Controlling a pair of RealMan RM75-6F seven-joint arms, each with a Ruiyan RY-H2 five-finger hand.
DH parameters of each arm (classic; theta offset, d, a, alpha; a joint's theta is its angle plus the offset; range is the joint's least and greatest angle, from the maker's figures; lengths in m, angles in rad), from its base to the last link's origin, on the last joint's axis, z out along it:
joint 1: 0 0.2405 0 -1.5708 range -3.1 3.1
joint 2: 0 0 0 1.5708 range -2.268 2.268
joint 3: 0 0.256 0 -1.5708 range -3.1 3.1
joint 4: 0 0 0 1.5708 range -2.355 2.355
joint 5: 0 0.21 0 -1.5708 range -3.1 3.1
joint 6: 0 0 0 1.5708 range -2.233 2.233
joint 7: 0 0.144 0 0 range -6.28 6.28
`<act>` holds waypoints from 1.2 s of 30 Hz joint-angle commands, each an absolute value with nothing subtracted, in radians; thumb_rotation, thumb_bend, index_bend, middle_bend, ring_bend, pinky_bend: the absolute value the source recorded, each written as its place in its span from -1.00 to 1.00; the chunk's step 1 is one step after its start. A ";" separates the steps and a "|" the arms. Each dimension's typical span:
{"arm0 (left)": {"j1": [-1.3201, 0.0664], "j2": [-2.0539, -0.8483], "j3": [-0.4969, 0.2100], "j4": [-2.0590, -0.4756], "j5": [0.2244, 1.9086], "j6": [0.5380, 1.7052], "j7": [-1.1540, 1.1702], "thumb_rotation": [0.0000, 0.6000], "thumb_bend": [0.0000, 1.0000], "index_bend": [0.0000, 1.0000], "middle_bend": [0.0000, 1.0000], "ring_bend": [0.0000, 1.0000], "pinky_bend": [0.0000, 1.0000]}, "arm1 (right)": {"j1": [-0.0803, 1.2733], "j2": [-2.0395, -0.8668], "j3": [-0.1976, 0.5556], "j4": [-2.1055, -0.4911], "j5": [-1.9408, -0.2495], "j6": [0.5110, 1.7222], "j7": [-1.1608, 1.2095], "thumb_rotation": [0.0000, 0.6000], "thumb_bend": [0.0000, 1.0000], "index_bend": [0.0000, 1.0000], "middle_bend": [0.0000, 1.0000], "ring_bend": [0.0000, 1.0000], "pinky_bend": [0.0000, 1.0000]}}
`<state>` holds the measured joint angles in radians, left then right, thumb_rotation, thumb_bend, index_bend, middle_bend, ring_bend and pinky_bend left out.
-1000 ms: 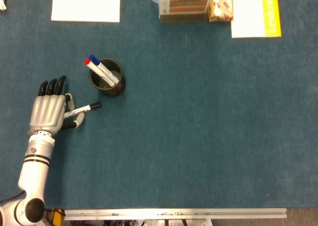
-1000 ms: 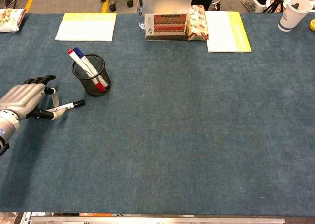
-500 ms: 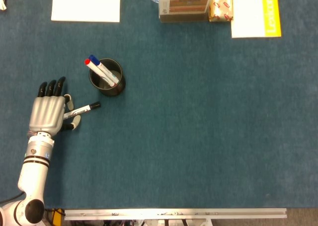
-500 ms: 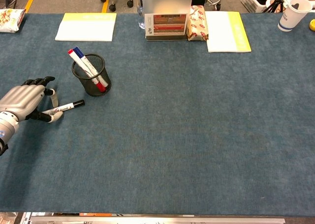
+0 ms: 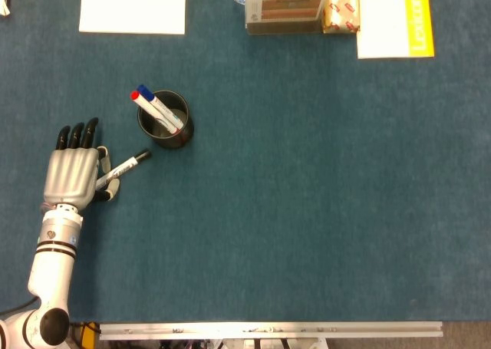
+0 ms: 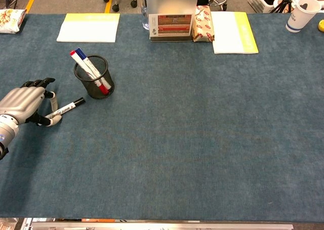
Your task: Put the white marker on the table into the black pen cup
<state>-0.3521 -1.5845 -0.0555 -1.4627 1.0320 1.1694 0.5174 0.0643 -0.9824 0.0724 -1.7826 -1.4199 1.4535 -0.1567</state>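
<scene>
The white marker (image 5: 123,169) with a black cap points up and to the right, its cap end toward the black mesh pen cup (image 5: 165,119). My left hand (image 5: 73,172) pinches the marker's near end between thumb and a finger, the other fingers stretched out flat. In the chest view the marker (image 6: 66,107) slants up from my left hand (image 6: 23,102), a short way left of and below the cup (image 6: 94,77). The cup stands upright with a red-capped and a blue-capped marker leaning out to the left. No right hand shows in either view.
A yellow-edged notepad (image 5: 133,5) lies at the back left. A box (image 5: 284,10), a snack packet (image 6: 203,24) and a yellow-edged book (image 5: 395,18) line the far edge. A paper cup (image 6: 302,12) stands at the back right.
The marker's cap end has swung from nearly level to slanting up toward the cup. The left hand has shifted slightly left with it.
</scene>
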 commanded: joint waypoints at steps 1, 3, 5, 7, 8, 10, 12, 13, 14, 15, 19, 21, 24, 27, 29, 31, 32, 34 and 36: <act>-0.352 -1.585 -0.056 -1.463 1.031 1.169 0.518 0.69 -0.42 0.09 -1.00 -1.00 -1.00 | 0.065 -0.982 0.073 -1.782 -1.420 1.453 -0.156 1.00 0.14 -0.29 -0.22 -0.10 0.38; -0.353 -1.585 -0.056 -1.463 1.030 1.168 0.519 0.69 -0.42 0.11 -1.00 -1.00 -1.00 | 0.065 -0.983 0.073 -1.782 -1.420 1.454 -0.156 1.00 0.14 -0.29 -0.22 -0.10 0.38; -0.353 -1.584 -0.058 -1.463 1.029 1.168 0.519 0.69 -0.43 0.11 -1.00 -1.00 -1.00 | 0.065 -0.982 0.073 -1.781 -1.420 1.453 -0.156 1.00 0.14 -0.29 -0.22 -0.10 0.38; -0.353 -1.584 -0.058 -1.464 1.028 1.168 0.519 0.68 -0.42 0.12 -1.00 -1.00 -1.00 | 0.065 -0.982 0.072 -1.781 -1.421 1.453 -0.156 1.00 0.14 -0.29 -0.22 -0.10 0.38; -0.352 -1.584 -0.059 -1.465 1.028 1.169 0.519 0.68 -0.42 0.12 -1.00 -1.00 -1.00 | 0.065 -0.982 0.072 -1.781 -1.421 1.453 -0.156 1.00 0.14 -0.29 -0.22 -0.10 0.38; -0.351 -1.583 -0.059 -1.469 1.030 1.172 0.517 0.68 -0.42 0.13 -1.00 -1.00 -1.00 | 0.065 -0.982 0.073 -1.781 -1.420 1.453 -0.155 1.00 0.14 -0.29 -0.22 -0.10 0.38; -0.350 -1.581 -0.060 -1.474 1.033 1.175 0.513 0.68 -0.42 0.14 -1.00 -1.00 -1.00 | 0.066 -0.982 0.074 -1.781 -1.420 1.453 -0.155 1.00 0.14 -0.29 -0.22 -0.10 0.38; -0.349 -1.578 -0.059 -1.479 1.035 1.177 0.512 0.68 -0.42 0.14 -1.00 -1.00 -1.00 | 0.066 -0.982 0.073 -1.781 -1.420 1.453 -0.155 1.00 0.14 -0.29 -0.22 -0.10 0.38; -0.348 -1.576 -0.058 -1.484 1.038 1.179 0.512 0.69 -0.42 0.15 -1.00 -1.00 -1.00 | 0.066 -0.982 0.073 -1.781 -1.420 1.453 -0.155 1.00 0.14 -0.29 -0.22 -0.10 0.38; -0.347 -1.573 -0.057 -1.493 1.041 1.183 0.512 0.68 -0.42 0.15 -1.00 -1.00 -1.00 | 0.066 -0.982 0.073 -1.781 -1.420 1.453 -0.154 1.00 0.14 -0.29 -0.22 -0.10 0.38; -0.345 -1.554 -0.050 -1.524 1.058 1.198 0.526 0.68 -0.42 0.15 -1.00 -1.00 -1.00 | 0.065 -0.982 0.073 -1.782 -1.420 1.454 -0.155 1.00 0.14 -0.29 -0.22 -0.10 0.38; -0.343 -1.540 -0.047 -1.543 1.065 1.207 0.536 0.69 -0.42 0.15 -1.00 -1.00 -1.00 | 0.065 -0.982 0.074 -1.782 -1.419 1.454 -0.154 1.00 0.14 -0.29 -0.22 -0.10 0.38; -0.339 -1.515 -0.043 -1.577 1.075 1.224 0.551 0.68 -0.42 0.15 -1.00 -1.00 -1.00 | 0.066 -0.982 0.074 -1.781 -1.419 1.452 -0.155 1.00 0.14 -0.29 -0.22 -0.10 0.38; -0.335 -1.489 -0.039 -1.609 1.084 1.241 0.566 0.69 -0.42 0.16 -1.00 -1.00 -1.00 | 0.066 -0.982 0.073 -1.781 -1.420 1.451 -0.156 1.00 0.14 -0.29 -0.22 -0.10 0.38; -0.331 -1.471 -0.037 -1.629 1.088 1.252 0.575 0.68 -0.42 0.16 -1.00 -1.00 -1.00 | 0.066 -0.983 0.072 -1.781 -1.421 1.451 -0.157 1.00 0.14 -0.29 -0.22 -0.10 0.38; -0.327 -1.453 -0.035 -1.645 1.090 1.263 0.585 0.68 -0.42 0.16 -1.00 -1.00 -1.00 | 0.067 -0.984 0.072 -1.781 -1.420 1.451 -0.157 1.00 0.14 -0.29 -0.22 -0.10 0.38; -0.325 -1.446 -0.035 -1.652 1.090 1.268 0.589 0.68 -0.42 0.16 -1.00 -1.00 -1.00 | 0.067 -0.984 0.072 -1.780 -1.420 1.451 -0.158 1.00 0.14 -0.29 -0.22 -0.10 0.38; -0.323 -1.428 -0.036 -1.665 1.089 1.277 0.598 0.69 -0.42 0.16 -1.00 -1.00 -1.00 | 0.067 -0.985 0.072 -1.780 -1.419 1.449 -0.159 1.00 0.14 -0.29 -0.22 -0.10 0.38; -0.321 -1.414 -0.037 -1.677 1.090 1.285 0.606 0.68 -0.42 0.16 -1.00 -1.00 -1.00 | 0.068 -0.985 0.072 -1.780 -1.420 1.448 -0.159 1.00 0.14 -0.29 -0.22 -0.10 0.38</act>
<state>-0.3233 -1.4205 -0.0368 -1.6711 1.0894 1.2797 0.6013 0.0676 -0.9851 0.0716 -1.7802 -1.4196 1.4484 -0.1594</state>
